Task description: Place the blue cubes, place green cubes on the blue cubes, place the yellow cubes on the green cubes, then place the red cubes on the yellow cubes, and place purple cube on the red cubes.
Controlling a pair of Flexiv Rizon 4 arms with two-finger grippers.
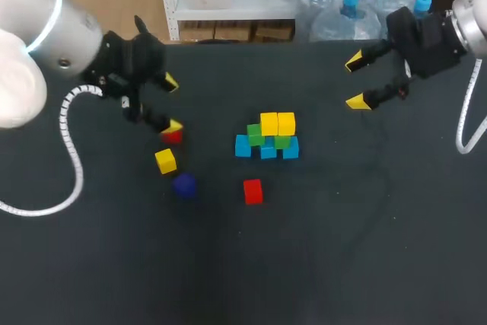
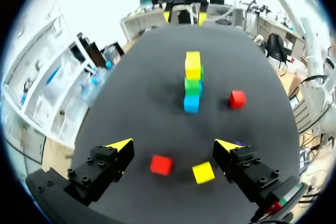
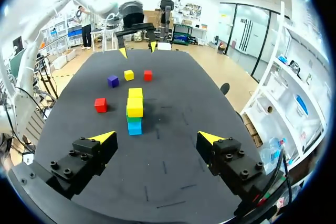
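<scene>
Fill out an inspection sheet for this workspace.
Surface: dark table.
Job's things: stack of blue, green, then yellow cubes at mid-table. Loose: red cube before the stack, second red cube, yellow cube, purple cube.
Clutter: nothing seen.
Grippers: left gripper open, second red cube and yellow cube ahead of its fingers, ungripped; right gripper open, holding nothing.
Cables: white coiled cable below left arm; white cable below right arm.
Surroundings: nobody reaches over the table.

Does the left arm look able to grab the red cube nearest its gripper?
Probably yes: the left gripper is open and the red cube lies ahead of its fingers, nothing over it. The loose yellow cube close beside might get nudged.
</scene>
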